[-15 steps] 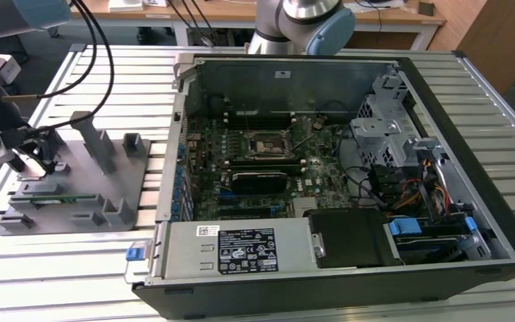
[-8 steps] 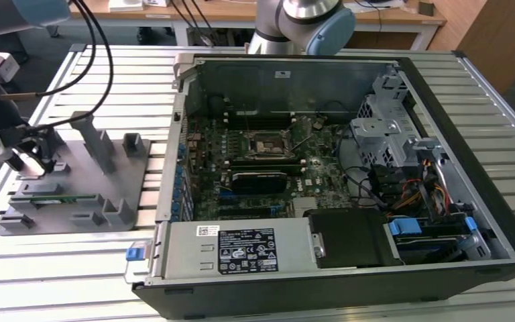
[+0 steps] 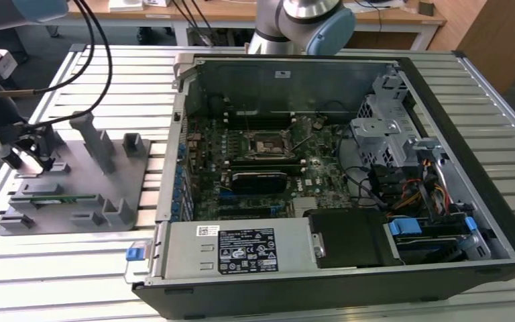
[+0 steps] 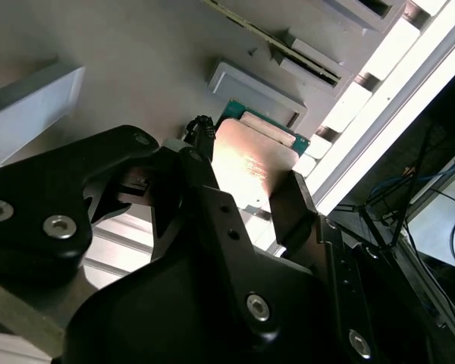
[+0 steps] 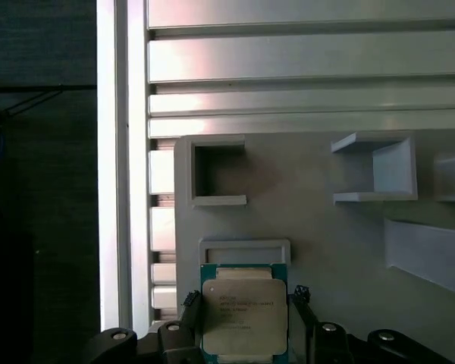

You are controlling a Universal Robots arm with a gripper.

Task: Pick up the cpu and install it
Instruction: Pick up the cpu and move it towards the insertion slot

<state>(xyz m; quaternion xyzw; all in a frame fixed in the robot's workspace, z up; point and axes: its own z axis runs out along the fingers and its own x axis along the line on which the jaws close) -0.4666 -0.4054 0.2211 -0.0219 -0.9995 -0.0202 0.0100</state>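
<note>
While gripper stands narrow, fingers closed on two opposite edges of cpu, chip sits at grey tray, just beside small pocket. Judged light, stiff and thin, with slippery metal lid and fragile underside. Best hold: side edges, level, gentle force, faces untouched.

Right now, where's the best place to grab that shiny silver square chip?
Pinch the flat square silver-topped chip by two opposite thin edges, coming down from above. It lies flat on the grey holder plate, so its broad top gives nothing to squeeze.
</note>
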